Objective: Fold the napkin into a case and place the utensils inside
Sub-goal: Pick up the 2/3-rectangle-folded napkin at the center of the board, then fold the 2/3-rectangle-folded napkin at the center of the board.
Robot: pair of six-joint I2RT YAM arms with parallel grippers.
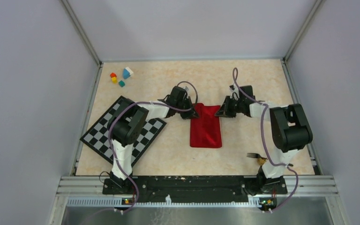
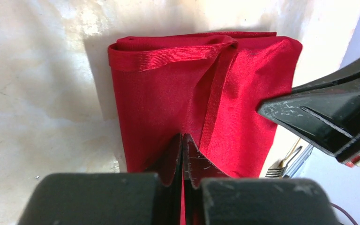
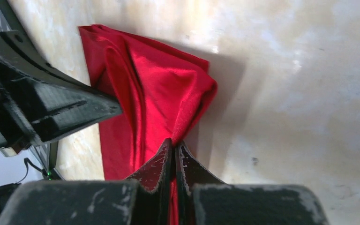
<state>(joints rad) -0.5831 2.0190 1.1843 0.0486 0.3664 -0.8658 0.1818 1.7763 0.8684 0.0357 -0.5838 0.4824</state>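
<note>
The red napkin lies folded into a narrow oblong in the middle of the table. My left gripper is shut on its far left corner; in the left wrist view the cloth runs between the closed fingertips. My right gripper is shut on the far right corner; in the right wrist view the cloth bunches into the closed fingertips. The dark fork lies near the right arm's base, with the gold spoon beside it. The fork's tines show in the left wrist view.
A black-and-white checkered mat lies at the left under the left arm. Small coloured blocks sit at the far left corner. Grey walls enclose the table on three sides.
</note>
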